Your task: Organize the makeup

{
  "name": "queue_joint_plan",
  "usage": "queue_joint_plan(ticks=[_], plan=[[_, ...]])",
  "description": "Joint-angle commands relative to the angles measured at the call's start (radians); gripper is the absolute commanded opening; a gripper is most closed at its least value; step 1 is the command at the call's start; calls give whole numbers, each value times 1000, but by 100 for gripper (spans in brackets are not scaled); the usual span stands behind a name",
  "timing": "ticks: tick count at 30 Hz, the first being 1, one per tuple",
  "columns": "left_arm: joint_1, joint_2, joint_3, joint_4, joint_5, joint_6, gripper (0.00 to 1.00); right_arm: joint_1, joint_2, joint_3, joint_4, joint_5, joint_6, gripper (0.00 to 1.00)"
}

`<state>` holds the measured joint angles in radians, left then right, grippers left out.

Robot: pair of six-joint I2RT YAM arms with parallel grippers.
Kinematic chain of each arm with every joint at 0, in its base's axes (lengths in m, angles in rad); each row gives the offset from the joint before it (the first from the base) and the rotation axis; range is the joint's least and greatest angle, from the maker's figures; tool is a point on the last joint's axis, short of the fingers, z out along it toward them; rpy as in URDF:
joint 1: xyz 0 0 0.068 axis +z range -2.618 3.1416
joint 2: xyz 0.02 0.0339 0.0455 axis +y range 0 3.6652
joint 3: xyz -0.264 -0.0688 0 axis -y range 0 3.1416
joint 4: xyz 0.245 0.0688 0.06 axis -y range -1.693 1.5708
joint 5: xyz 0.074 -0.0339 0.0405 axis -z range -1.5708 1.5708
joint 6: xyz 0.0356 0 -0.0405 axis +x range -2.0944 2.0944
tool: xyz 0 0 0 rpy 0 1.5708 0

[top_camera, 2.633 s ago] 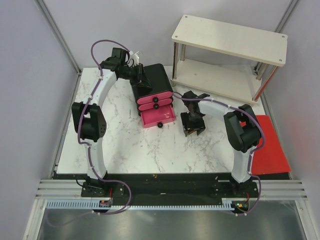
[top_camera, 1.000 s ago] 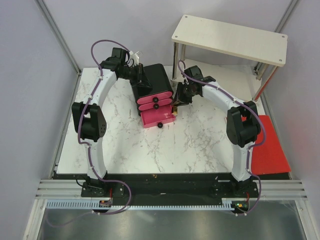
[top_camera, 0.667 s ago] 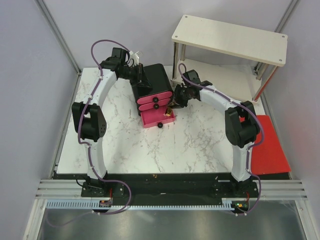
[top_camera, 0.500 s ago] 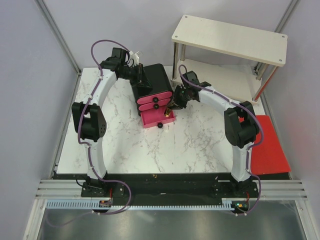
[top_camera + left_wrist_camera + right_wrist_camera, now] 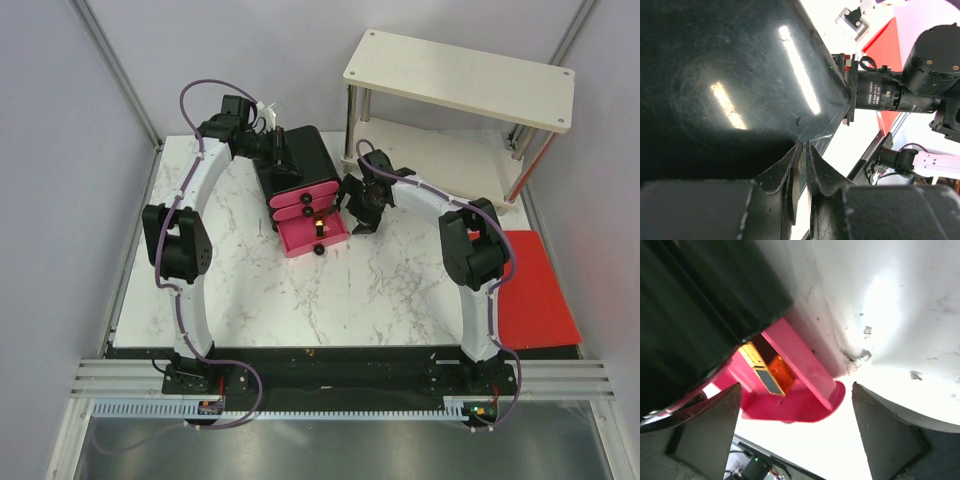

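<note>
Right pincer (image 5: 357, 208) stands wide open and holds nothing, just beside the pulled-out lowest pink drawer (image 5: 807, 402) of the black box (image 5: 303, 152). Left pincer (image 5: 801, 155) lies against the box, fingers almost together; if it grips, I cannot tell. One gold-black tube (image 5: 767, 371) lies in this drawer, one end hidden under a dark shape

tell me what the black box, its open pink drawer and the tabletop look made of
The black box looks like hard glossy plastic: sharp light streaks and fine scratches show on top. The pink drawer is probably moulded plastic, smooth, evenly coloured, thin-walled. The tabletop has a marble look, white with grey veins; real stone or laminate cannot be told.
</note>
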<state>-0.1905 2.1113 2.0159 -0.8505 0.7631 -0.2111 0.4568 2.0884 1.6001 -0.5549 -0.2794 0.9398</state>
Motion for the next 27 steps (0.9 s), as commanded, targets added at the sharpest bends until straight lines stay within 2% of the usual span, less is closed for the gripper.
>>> queue_joint_plan(ticks=[1, 8, 13, 17, 18, 22, 23, 26, 27], plan=[[2, 127, -92, -216, -269, 122, 20, 57, -19, 78, 173, -78, -24, 98], [5, 130, -79, -216, -268, 119, 20, 54, -74, 54, 148, -70, -68, 98], [5, 130, -74, -216, -266, 119, 20, 36, -128, 57, 18, -58, -168, 98], [5, 128, -75, -216, -265, 119, 20, 28, -151, 127, -172, -14, -393, 98], [5, 128, -78, -216, -265, 119, 20, 31, -171, 150, -251, 24, -448, 98], [6, 131, -77, -216, -268, 119, 20, 62, -246, 176, -373, 317, -674, 98], [5, 131, -78, -216, -268, 119, 20, 77, -267, 173, -378, 476, -703, 98], [6, 134, -80, -216, -268, 119, 20, 83, -436, 13, -161, 586, -776, 98], [6, 136, -83, -216, -266, 119, 20, 79, -523, -138, -10, 665, -745, 98]])
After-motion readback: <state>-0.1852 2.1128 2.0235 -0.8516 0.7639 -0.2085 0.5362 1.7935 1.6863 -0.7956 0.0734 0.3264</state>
